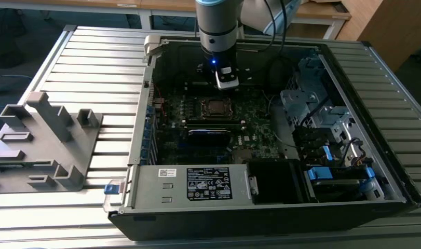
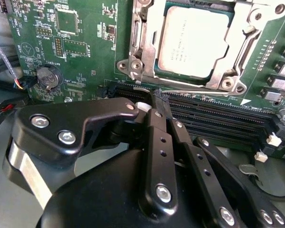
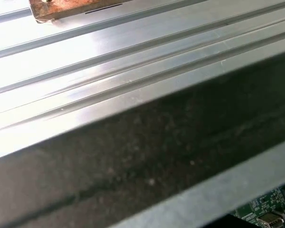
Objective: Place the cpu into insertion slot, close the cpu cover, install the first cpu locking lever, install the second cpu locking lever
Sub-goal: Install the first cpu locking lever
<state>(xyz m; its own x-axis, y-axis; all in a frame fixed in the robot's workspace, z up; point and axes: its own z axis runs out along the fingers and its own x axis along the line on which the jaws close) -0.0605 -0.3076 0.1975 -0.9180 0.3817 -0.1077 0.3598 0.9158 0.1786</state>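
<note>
In the second wrist view the cpu (image 2: pixel 192 40), a silvery square chip, lies flat in the insertion slot (image 2: pixel 156 71). The cpu cover (image 2: pixel 141 35), a silvery frame, lies down around the chip's edges. A thin metal lever (image 2: pixel 180 86) runs along the socket's near side. My gripper (image 2: pixel 159 100) is shut with nothing between its black fingers (image 2: pixel 156 137), and its tip hovers over the memory slots just beside the socket. In the exterior view the gripper (image 1: pixel 227 83) hangs inside the open computer case, just behind the socket with the cpu (image 1: pixel 214 107).
The green motherboard (image 2: pixel 80 47) carries a coin battery (image 2: pixel 47 77) and black memory slots (image 2: pixel 218 118). The case (image 1: pixel 137 129) holds a grey power supply (image 1: pixel 189 185), drive cages (image 1: pixel 321 119) and cables. A grey fixture (image 1: pixel 44 145) stands on the ribbed table (image 3: pixel 109 61).
</note>
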